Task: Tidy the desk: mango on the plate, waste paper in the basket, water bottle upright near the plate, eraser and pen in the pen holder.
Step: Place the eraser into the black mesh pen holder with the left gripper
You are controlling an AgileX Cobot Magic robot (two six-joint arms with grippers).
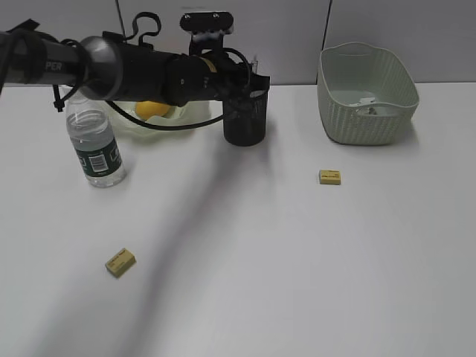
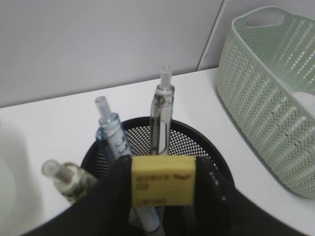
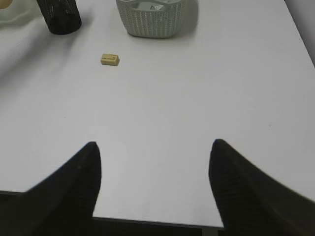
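Observation:
My left gripper is shut on a yellow eraser and holds it just above the mouth of the black mesh pen holder, which has three pens in it. In the exterior view the left arm reaches over the pen holder. The mango lies in the ruffled glass plate. The water bottle stands upright left of the plate. The waste paper lies in the basket. Two more yellow erasers lie on the desk, one in the middle right, one front left. My right gripper is open and empty above the desk's front edge.
A grey wall runs along the back of the desk. The right wrist view shows the basket, the pen holder and the middle-right eraser far ahead, with the desk's near edge below the fingers.

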